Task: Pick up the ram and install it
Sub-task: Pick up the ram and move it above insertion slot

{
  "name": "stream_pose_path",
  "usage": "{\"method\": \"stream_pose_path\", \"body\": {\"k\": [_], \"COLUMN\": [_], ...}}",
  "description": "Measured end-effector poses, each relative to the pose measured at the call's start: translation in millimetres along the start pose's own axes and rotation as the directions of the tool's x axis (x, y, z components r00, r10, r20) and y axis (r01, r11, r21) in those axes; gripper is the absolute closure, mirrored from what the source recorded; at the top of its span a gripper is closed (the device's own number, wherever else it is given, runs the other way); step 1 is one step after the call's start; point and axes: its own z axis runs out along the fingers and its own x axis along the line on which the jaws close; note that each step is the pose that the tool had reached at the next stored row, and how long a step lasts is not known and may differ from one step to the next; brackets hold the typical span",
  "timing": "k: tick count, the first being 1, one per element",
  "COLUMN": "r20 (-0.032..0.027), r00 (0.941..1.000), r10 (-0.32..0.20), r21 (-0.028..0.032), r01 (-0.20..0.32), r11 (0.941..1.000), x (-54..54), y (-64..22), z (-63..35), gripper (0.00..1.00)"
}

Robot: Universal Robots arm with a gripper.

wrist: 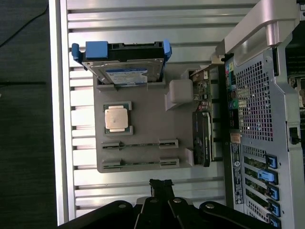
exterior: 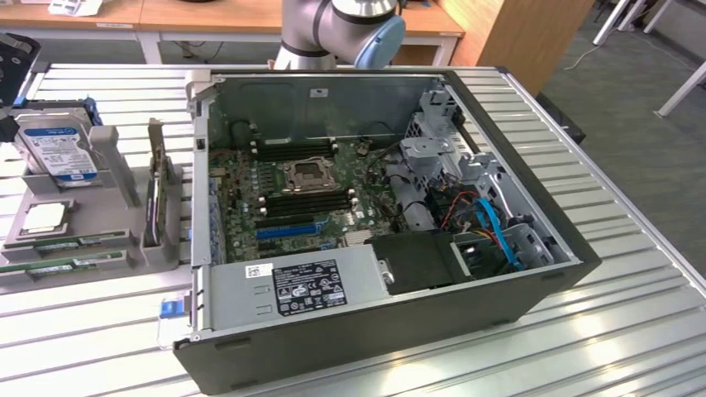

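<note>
Your gripper (wrist: 161,183) hangs just short of the grey tray (wrist: 147,112), jaws pressed together with nothing between them. Nearest to it, the ram (wrist: 139,163) sits on edge in the closest slot, with a 2nd stick (wrist: 139,143) close alongside. Beyond those lie the CPU (wrist: 117,118), then the hard drive (wrist: 125,71). Go down closed like this and you'd likely jab the board's thin edge. With 2 sticks so near each other, a finger could also snag the other or tilt the ram in its slot.

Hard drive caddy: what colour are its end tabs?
Blue. The hard drive caddy shows best in the wrist view.
</note>
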Motion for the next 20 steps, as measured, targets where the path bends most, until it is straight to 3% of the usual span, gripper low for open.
{"method": "stream_pose_path", "body": {"k": [8,20], "r20": [-0.0009,-0.0045], "r00": [0.9999,0.9960], "r10": [-0.017,-0.089], "r21": [-0.0004,-0.0007], "r01": [0.017,0.089], "r11": [0.9999,0.9960], "x": [0.0,0.0], "y": [0.0,0.0], "z": [0.0,0.3], "gripper": [0.90,0.90]}}
